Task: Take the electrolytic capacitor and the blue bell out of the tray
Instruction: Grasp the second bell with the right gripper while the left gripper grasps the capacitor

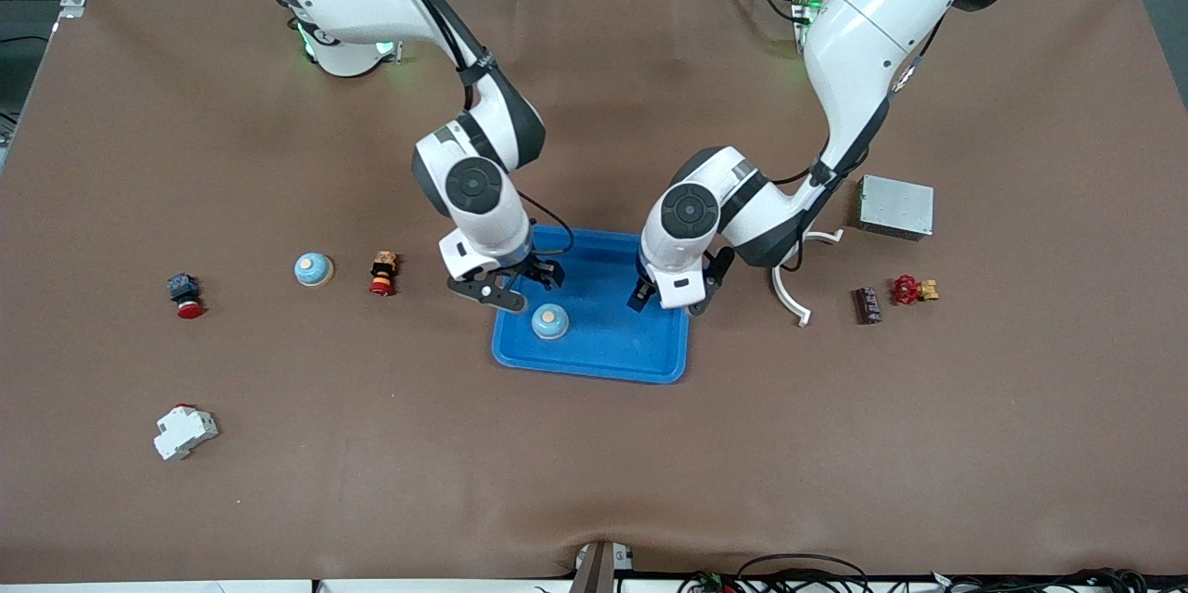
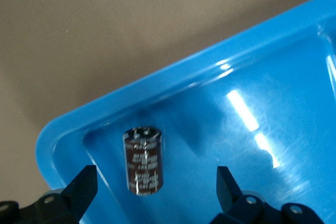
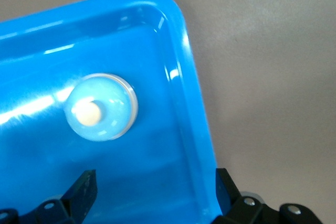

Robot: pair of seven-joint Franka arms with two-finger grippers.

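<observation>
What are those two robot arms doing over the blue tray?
They are about to take two things out of the blue tray. The left gripper hangs open over a dark capacitor lying in one corner of the tray. The right gripper hangs open over the tray near a little blue bell, which sits in the corner toward the right arm's end of the table. Neither thing has been picked up yet.

Both arms are reached out from their bases and bent downward at the wrist. The left pincer is held low with its fingers spread wide — nothing is gripped. The right pincer is likewise held low, fingers parted and empty.
</observation>
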